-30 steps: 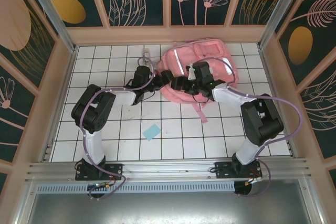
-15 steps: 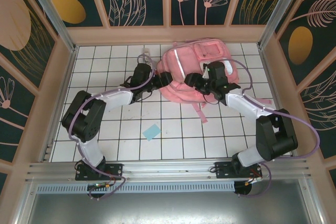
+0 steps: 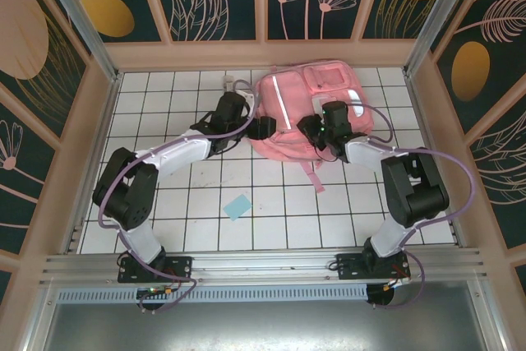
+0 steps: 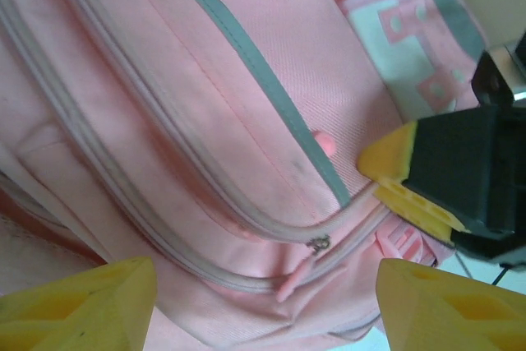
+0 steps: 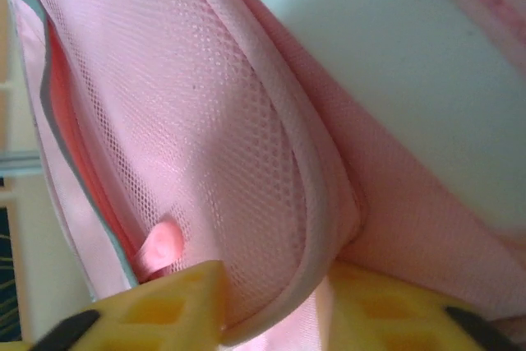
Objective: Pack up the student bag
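At student bag [image 3: 322, 88]: left end effector [image 4: 267, 285] wide, right end effector [image 5: 275, 289] seemingly pinching it.

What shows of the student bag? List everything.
The student bag lies flat at the far side of the table: soft pink fabric, pale reflective stripes, a glossy front pocket, a zipper pull and a strap trailing toward the arms. The right gripper pinches its piped mesh edge; the left gripper hangs open over the zipper pull.
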`<action>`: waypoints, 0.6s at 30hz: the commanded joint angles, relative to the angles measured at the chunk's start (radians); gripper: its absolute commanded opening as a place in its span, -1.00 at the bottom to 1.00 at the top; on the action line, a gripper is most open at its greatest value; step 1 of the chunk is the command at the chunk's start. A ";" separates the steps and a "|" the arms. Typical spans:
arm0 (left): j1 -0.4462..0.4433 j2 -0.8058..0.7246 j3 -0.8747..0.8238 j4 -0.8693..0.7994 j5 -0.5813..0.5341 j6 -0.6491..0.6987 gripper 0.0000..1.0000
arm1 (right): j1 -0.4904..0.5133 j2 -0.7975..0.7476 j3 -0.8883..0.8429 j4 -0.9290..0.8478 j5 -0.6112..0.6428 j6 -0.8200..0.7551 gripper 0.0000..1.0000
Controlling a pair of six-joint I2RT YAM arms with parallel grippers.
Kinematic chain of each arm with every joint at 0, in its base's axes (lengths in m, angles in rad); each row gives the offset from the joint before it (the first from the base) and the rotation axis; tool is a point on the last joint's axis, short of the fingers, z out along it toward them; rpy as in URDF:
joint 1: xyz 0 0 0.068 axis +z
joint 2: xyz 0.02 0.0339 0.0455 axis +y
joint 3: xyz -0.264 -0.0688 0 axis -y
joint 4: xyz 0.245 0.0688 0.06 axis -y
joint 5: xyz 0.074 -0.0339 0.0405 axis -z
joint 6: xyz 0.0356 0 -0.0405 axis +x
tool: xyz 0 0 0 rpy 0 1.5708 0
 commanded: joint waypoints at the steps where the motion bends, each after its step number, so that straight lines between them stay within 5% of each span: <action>1: -0.026 0.034 0.047 -0.065 -0.042 0.099 0.43 | -0.004 0.016 0.013 0.124 0.035 0.060 -0.69; 3: -0.047 0.057 0.070 -0.083 -0.069 0.124 0.44 | -0.001 0.006 0.009 0.131 0.045 0.058 -1.00; 18: -0.115 0.237 0.263 -0.319 -0.158 0.264 0.37 | 0.003 -0.010 0.013 0.165 0.012 0.066 -1.00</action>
